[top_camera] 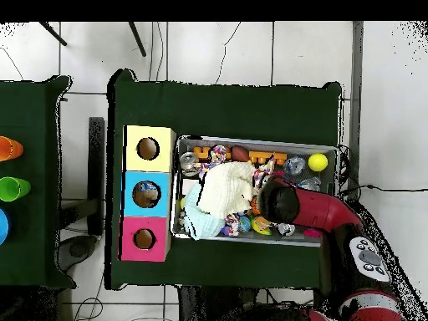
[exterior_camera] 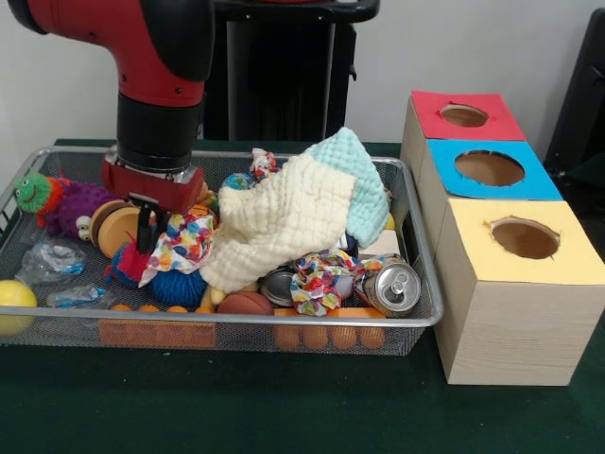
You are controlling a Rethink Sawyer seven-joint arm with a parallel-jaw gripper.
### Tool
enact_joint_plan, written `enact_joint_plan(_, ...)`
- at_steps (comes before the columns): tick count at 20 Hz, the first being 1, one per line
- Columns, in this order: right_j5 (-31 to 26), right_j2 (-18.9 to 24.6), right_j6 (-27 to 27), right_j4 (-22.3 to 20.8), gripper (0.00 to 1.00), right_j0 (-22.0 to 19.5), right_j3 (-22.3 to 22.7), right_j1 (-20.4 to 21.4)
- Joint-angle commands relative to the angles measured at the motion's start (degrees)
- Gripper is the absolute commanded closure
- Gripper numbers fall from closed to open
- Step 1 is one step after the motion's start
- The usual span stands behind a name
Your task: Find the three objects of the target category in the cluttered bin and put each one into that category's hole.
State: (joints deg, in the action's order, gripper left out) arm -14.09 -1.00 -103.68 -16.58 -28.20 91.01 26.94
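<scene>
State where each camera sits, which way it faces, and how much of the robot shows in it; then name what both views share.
Front view: sits across the table, facing the pedestal; it looks at the bin and the three-hole box; the red arm comes down from above, its gripper among the toys.
Overhead view: sits above the table, looking straight down, base at the bottom; the arm reaches up into the bin.
Shared: the cream cloth, the yellow ball and the blue hole.
</scene>
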Motion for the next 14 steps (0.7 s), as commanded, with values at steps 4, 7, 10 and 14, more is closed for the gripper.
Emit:
enact_joint_plan(4,-1.0,2.4,-12.2,5.5,1.0,1.0,10.5,-1.0)
enact_joint_plan(7,-2.3,3.6,-11.8,7.1,1.0,0.2,12.6,0.6)
enact_joint_plan(10,-2.9,4.7,-11.8,9.0,1.0,0.0,15.1,2.2)
enact_joint_plan(14,-3.2,6.3,-13.0,12.3,1.0,0.7,18.5,4.3)
